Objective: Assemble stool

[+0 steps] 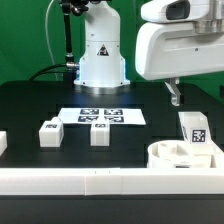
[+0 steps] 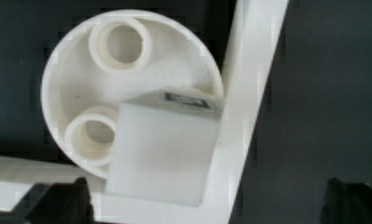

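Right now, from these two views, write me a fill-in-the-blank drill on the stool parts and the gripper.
1. The gripper hangs ___, holding nothing.
2. ___ legs sit near the marker board.
3. The third leg stands upright on the exterior view's ___ side.
4. The seat lies next to the long white ___.
Missing words: open; two; right; rail.

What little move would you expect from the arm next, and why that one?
Probably lower the gripper, open and empty, onto the standing leg. That leg is already on the seat, two of its holes are bare, and two loose legs wait further off. Whether the standing leg is tight, I cannot tell.
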Motion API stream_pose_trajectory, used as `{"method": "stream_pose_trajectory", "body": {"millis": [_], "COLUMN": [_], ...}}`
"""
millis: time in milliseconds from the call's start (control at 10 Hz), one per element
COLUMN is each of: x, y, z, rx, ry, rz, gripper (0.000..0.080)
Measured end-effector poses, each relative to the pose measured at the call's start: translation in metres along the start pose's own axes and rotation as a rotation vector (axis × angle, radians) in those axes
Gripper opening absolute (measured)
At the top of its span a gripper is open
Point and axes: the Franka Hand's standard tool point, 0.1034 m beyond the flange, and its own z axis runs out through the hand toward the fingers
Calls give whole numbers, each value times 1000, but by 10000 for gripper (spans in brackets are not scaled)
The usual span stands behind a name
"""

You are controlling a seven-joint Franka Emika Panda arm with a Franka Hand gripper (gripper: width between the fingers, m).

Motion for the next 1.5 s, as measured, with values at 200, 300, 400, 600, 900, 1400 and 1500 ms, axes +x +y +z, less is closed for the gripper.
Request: {"method": "stream_pose_trajectory", "body": {"millis": [200, 300, 400, 600, 900, 1400, 1500], "x": [4, 4, 5, 5, 4, 6, 6], "y": [2, 4, 5, 9, 16, 7, 3], "z": [1, 3, 4, 4, 4, 10, 11], "rx": [-12, -16, -21, -33, -58, -131, -137], "ry": [32, 30, 26, 24, 9, -38, -46], "rz": [-59, -189, -310, -416, -575, -1020, -1060], "gripper": [649, 649, 649, 649, 649, 649, 649]}}
